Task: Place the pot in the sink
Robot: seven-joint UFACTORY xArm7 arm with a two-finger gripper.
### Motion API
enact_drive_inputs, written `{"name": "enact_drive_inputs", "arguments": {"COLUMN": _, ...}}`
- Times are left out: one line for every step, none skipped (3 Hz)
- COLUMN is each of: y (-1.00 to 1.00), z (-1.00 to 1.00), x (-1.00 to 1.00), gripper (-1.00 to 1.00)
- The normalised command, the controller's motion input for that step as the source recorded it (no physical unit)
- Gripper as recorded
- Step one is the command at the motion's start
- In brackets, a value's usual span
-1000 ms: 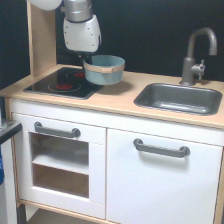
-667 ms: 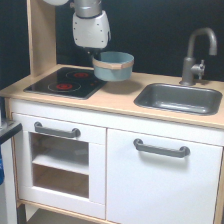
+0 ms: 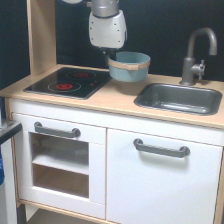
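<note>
Gripper (image 3: 113, 53) clamps the rim of the round blue-grey pot (image 3: 129, 67), tan-banded, held above the table just beside the rounded dark metal sink (image 3: 179, 98), stove side.

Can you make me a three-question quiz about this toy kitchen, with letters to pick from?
1. Where is the pot?
A. in the sink
B. in the air between stove and sink
C. inside the cupboard

2. What colour are the rings on the stove?
A. red
B. green
C. yellow

3. What is in the sink?
A. the pot
B. a spoon
C. nothing that can be seen

Answers:
1. B: the pot hangs at the gripper, above the counter and short of the sink.
2. A: the black plate shows red rings.
3. C: the grey basin looks bare.
</note>
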Motion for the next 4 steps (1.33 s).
{"name": "enact_drive_inputs", "arguments": {"y": 0.28, "z": -0.65, "x": 1.0, "gripper": -1.0}}
{"name": "enact_drive_inputs", "arguments": {"y": 0.33, "z": -0.81, "x": 1.0, "gripper": -1.0}}
{"name": "enact_drive_inputs", "arguments": {"y": 0.39, "z": -0.9, "x": 0.99, "gripper": -1.0}}
{"name": "enact_drive_inputs", "arguments": {"y": 0.36, "z": -0.89, "x": 0.97, "gripper": -1.0}}
